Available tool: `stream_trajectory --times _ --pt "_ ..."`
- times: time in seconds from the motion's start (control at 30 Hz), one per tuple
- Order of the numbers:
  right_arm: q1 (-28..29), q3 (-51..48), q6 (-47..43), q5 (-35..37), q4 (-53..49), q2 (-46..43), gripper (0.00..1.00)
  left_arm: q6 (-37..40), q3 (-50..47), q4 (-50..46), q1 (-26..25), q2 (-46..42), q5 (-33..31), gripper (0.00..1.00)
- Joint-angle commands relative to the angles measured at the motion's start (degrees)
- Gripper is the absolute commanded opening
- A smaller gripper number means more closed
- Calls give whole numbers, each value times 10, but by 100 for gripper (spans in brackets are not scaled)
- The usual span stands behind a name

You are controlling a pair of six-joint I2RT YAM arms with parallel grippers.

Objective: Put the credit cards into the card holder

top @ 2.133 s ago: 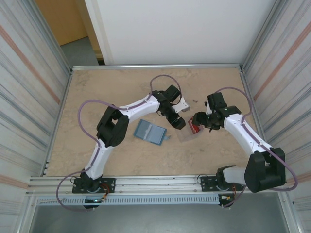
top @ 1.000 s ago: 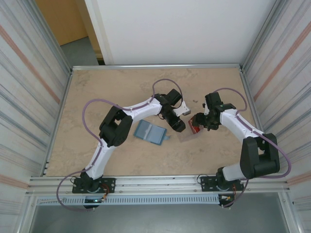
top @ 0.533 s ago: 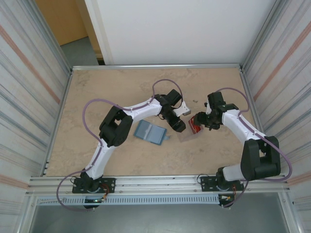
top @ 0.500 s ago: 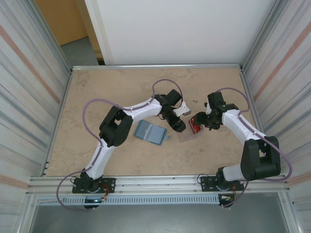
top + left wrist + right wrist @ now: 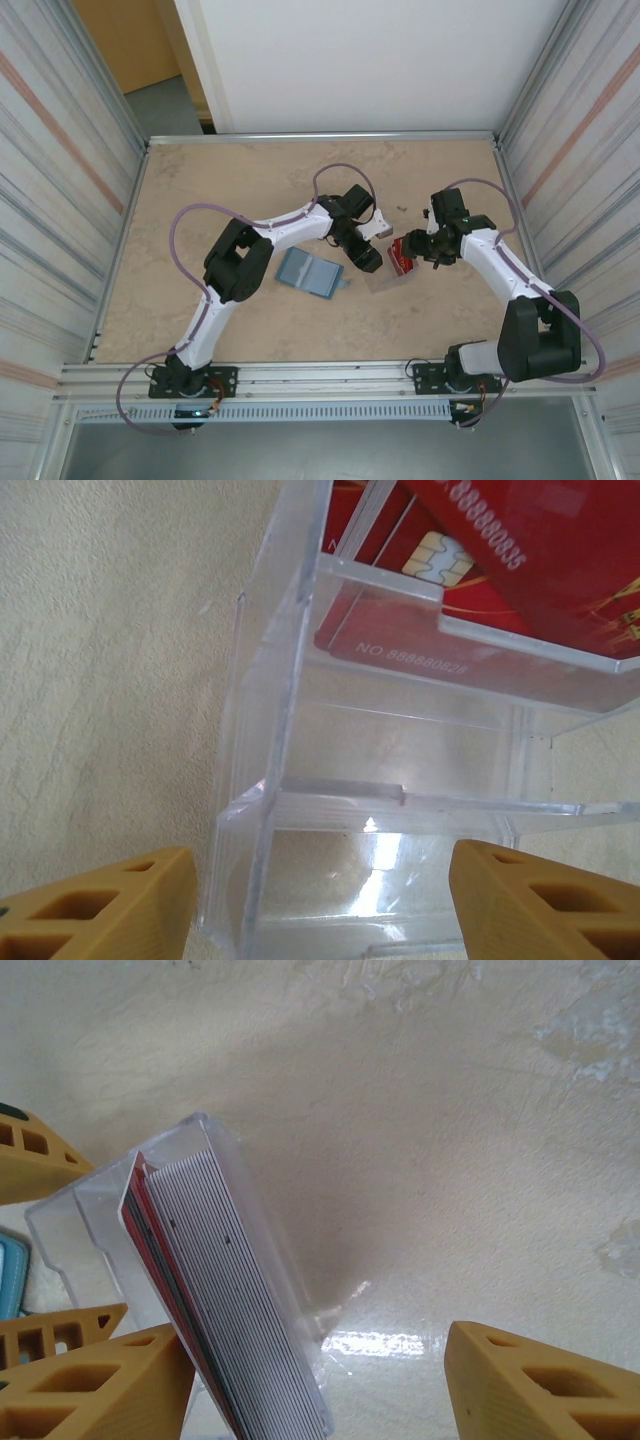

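The right gripper [image 5: 320, 1385] is released, its jaws spread wide around the tilted stack of credit cards [image 5: 230, 1300] standing in the clear case [image 5: 250, 1190]. The left gripper [image 5: 320, 905] straddles the case; whether it clamps cannot be told. The card holder [image 5: 308, 271] lies flat, left of the case.

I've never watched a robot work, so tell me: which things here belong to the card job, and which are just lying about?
Part of the job: red credit cards; clear plastic case holding the cards; blue card holder; left pincer; right pincer, both open.
Just lying about: the table.
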Motion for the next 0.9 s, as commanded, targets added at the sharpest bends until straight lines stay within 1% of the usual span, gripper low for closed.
stream_trajectory --times 0.0,0.23,0.63,0.87 --pt "-7 2 -12 7 -15 -13 64 14 -20 -48 1 17 -44 68" --pt "-7 1 -11 10 -16 -17 57 15 -20 -49 1 17 -44 68" --pt "-10 -2 -11 0 -8 -16 41 20 -23 -47 3 15 -45 68" --pt "-10 -3 -13 -13 -5 -18 29 20 -24 -48 4 19 -44 68"
